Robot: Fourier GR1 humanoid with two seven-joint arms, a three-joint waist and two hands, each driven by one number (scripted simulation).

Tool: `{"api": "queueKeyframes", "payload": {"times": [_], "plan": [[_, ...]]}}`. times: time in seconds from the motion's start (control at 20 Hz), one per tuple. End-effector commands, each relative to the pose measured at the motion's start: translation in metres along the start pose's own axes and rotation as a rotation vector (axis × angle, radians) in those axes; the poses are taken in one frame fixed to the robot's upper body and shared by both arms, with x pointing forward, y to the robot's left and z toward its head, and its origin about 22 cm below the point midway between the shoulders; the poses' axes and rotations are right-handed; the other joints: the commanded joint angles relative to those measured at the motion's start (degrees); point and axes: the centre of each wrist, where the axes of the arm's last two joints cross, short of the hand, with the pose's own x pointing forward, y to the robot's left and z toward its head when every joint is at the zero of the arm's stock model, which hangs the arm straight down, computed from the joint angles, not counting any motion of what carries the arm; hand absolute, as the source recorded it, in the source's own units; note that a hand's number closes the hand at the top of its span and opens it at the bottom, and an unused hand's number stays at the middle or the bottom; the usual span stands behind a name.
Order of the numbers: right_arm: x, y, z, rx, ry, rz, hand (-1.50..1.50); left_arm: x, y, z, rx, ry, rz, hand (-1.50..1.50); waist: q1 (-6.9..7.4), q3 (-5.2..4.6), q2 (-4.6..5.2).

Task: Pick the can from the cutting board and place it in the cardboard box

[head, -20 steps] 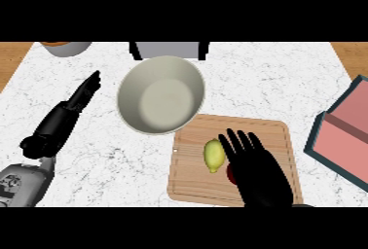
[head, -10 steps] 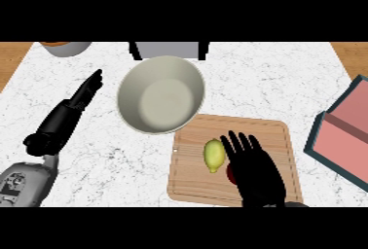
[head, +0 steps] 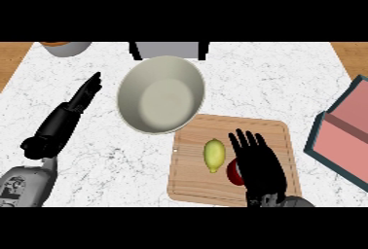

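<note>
Seen from above, a white marbled bench (head: 287, 82) with wood showing at both upper corners. Right hand (head: 259, 163) spread flat over the cutting board (head: 237, 133), fingers straight and fanned, curled round nothing. Beneath its palm, only a sliver of a red object (head: 233, 173), most likely the can, lying on the board and largely hidden; impossible to tell whether touched or merely covered. Just left of the hand, on the same board, a yellow-green lemon-shaped fruit (head: 214, 154), apart from the fingers. Overlapping the board's upper left corner, a large pale bowl (head: 161, 94). Left hand (head: 84, 92) resting at the far left of the bench, fingers straight and together, pointing away, holding nothing; grey forearm cut off at the lower left corner. At the right edge, a box (head: 343, 138) with pink inside and dark teal walls, only partly in frame, well apart from the board. Along the top edge, a grey object (head: 167, 48) between dark uprights and a pale vessel with orange contents (head: 64, 47), both cropped and hard to identify.
</note>
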Motion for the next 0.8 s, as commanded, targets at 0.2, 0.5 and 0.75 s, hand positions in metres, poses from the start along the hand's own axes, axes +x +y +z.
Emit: {"api": "queueKeyframes", "payload": {"times": [0.2,0.5,0.75], "plan": [[0.010,0.001,-0.016,-0.023,-0.134,0.048,1.50,0.001,-0.002,0.004,-0.018,0.006,0.003,0.00,0.29,0.01,0.02],[-0.006,0.005,-0.012,-0.172,-0.167,0.086,1.50,-0.003,-0.009,0.012,-0.012,0.000,0.005,0.00,0.11,0.00,-0.01],[0.001,0.030,0.011,-0.189,-0.342,0.047,1.50,0.007,-0.007,-0.002,0.014,-0.010,-0.004,0.00,-0.32,0.01,-0.03]]}}
